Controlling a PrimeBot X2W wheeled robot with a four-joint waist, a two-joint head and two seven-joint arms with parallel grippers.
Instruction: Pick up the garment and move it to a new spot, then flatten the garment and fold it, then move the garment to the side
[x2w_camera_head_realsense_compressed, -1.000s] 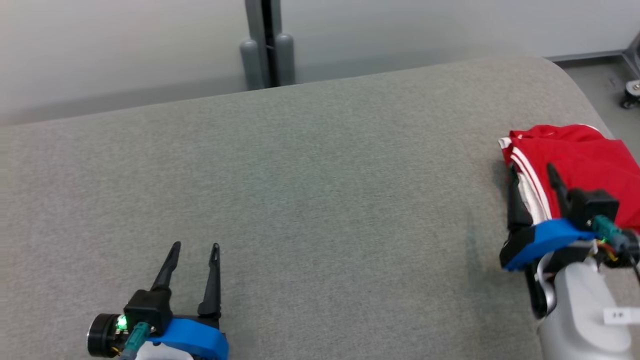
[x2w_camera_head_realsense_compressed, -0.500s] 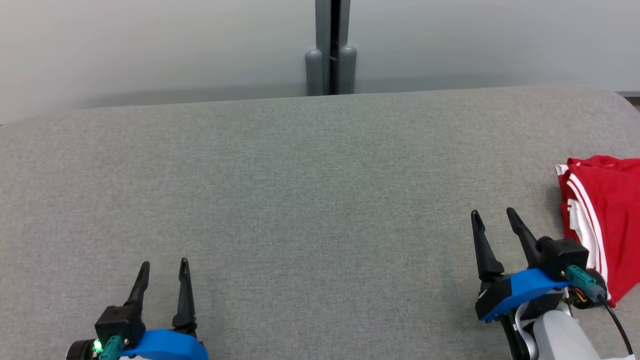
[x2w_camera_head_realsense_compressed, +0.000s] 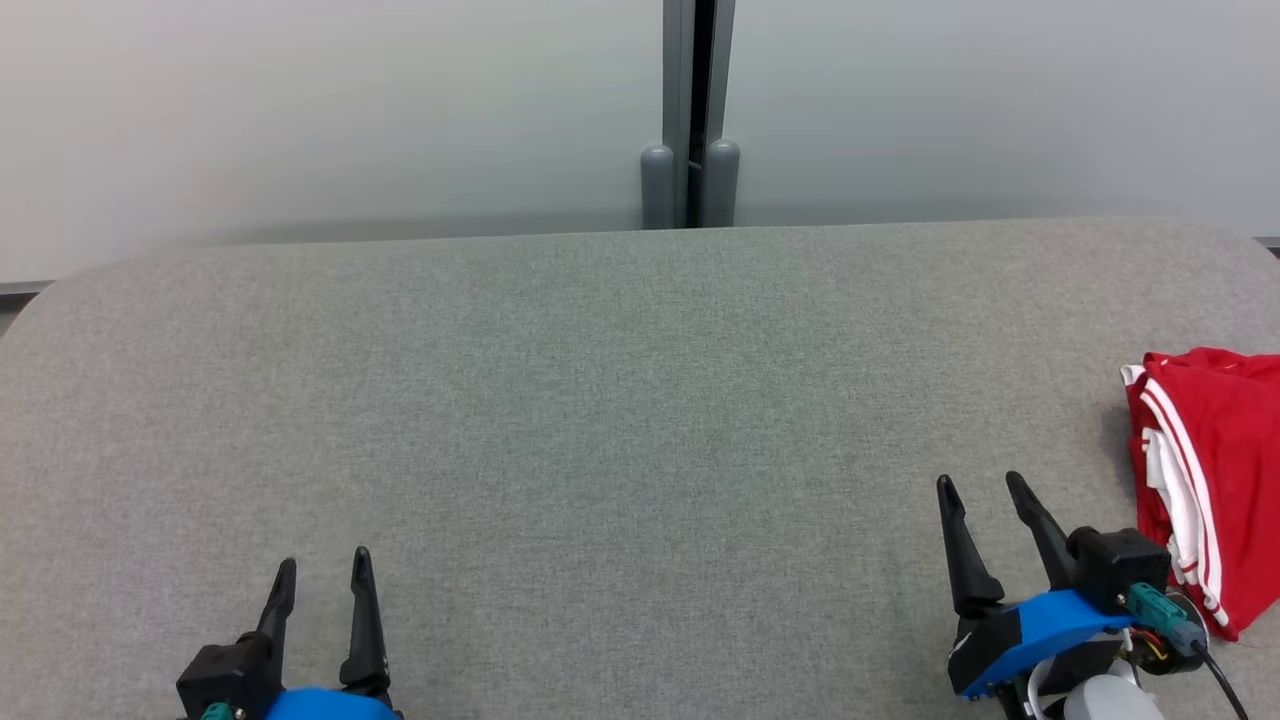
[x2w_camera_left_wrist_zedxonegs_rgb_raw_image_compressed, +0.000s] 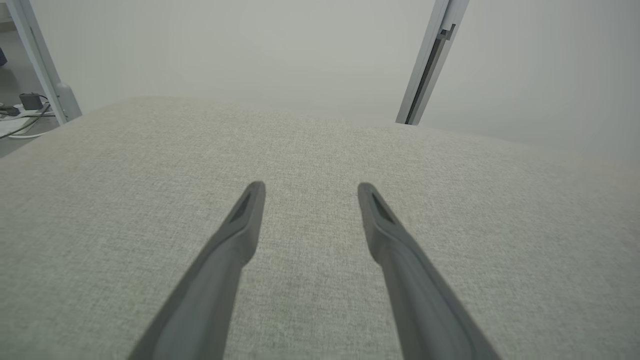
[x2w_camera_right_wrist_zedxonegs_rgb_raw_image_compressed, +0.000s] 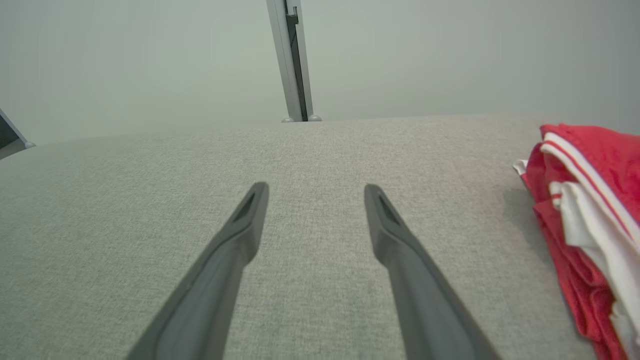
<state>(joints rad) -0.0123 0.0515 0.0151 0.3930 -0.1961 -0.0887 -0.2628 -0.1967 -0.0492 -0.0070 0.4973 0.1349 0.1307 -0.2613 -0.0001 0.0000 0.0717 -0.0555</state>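
The right claw (x2w_camera_head_realsense_compressed: 978, 482) stands at the lower right of the head view with its two long dark fingers spread wide and nothing between them, and the right wrist view confirms bare cloth under the gap. The left claw (x2w_camera_head_realsense_compressed: 325, 560), at the lower left, is just as wide apart and just as empty. The red fabric garment with white stripes (x2w_camera_head_realsense_compressed: 1215, 470) lies in a compact folded bundle at the right edge of the frame, just beside the right claw but apart from it, on the grey fabric-covered surface (x2w_camera_head_realsense_compressed: 600, 400), whose middle is bare. A second ago the right claw's fingers were up against the near left edge of the bundle; half a second ago they were already clear of it, and now the gap is a little plainer. So the garment has just been let go at the side, and judging by its folded shape and its place, the last step of the task looks done, with both arms drawing back toward rest. The whole picture has also shifted: the grey upright post (x2w_camera_head_realsense_compressed: 690, 100) against the pale wall (x2w_camera_head_realsense_compressed: 300, 120) sat left of centre in the earliest frame and now sits at the top centre, which is the camera turning, not the garment sliding.
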